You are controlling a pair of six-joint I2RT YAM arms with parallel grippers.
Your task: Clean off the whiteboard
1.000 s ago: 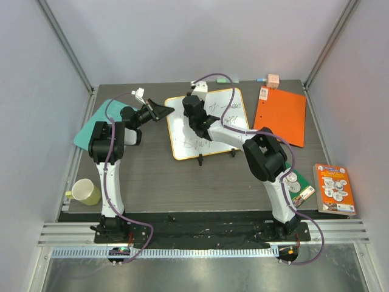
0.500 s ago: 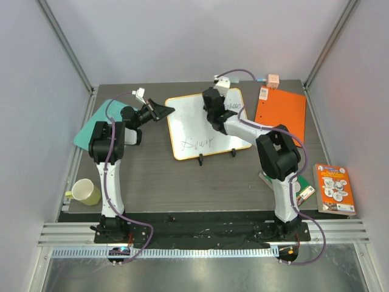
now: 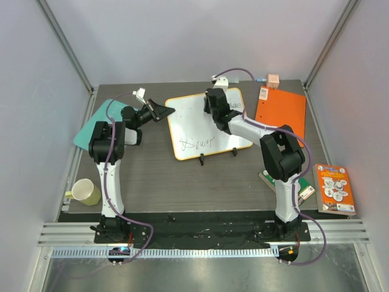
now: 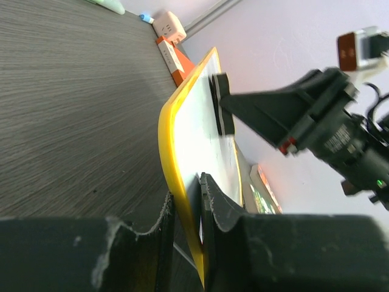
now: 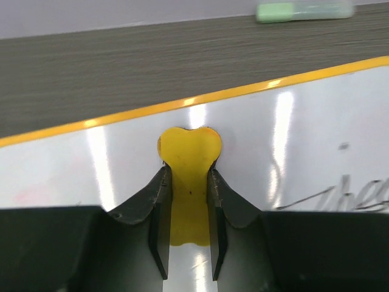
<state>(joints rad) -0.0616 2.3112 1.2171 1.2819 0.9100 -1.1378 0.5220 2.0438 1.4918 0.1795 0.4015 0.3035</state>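
On the dark desk [image 3: 158,182], the left pincer [image 4: 185,194] pinches the left rim of the whiteboard [image 3: 194,121], at the far middle. It looks stiff, light and slick, so it is best held by the rim. The right pincer [image 5: 185,176] grips a yellow pad [image 5: 188,149] against its face.

I see my left pincer [image 4: 185,201] clamped on the near yellow rim of the whiteboard [image 4: 203,146], which stands tilted above the dark counter [image 4: 73,97]. The right pincer [image 4: 243,106] presses a pad [image 4: 220,103] against the white face. An orange folder [image 4: 173,61] lies farther off.
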